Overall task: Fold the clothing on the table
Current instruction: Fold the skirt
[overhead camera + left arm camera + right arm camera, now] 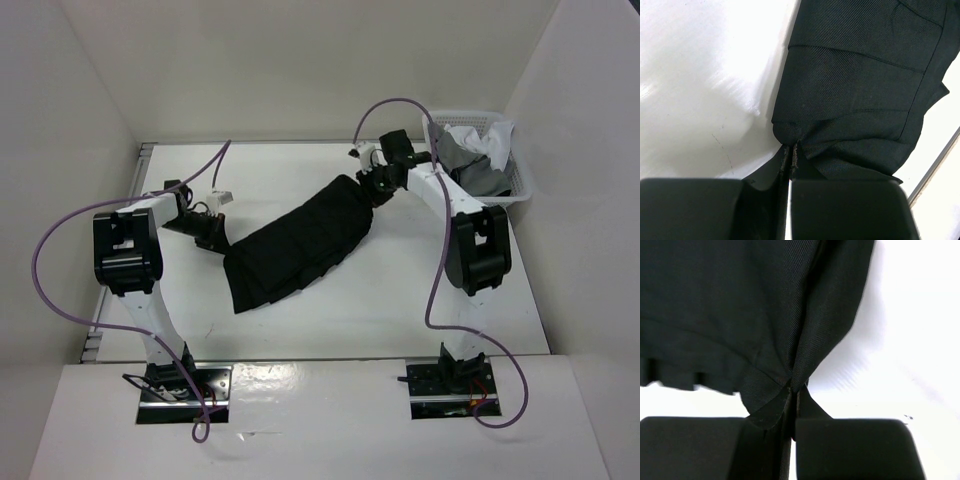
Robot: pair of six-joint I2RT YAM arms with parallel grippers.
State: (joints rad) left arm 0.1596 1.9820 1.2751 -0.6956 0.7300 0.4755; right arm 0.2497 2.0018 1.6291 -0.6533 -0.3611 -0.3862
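Note:
The clothing, a black pleated skirt, lies slantwise across the white table, its wider end near the left arm and its narrower end at the far right. My left gripper is at the skirt's left edge. In the left wrist view the left gripper is shut on a pinch of the clothing. My right gripper is at the far right end. In the right wrist view the right gripper is shut on a gathered fold of the clothing.
A white plastic basket with grey and white garments stands at the table's far right corner, just beyond the right arm. White walls close in the left, back and right sides. A metal rail runs along the table edge past the skirt.

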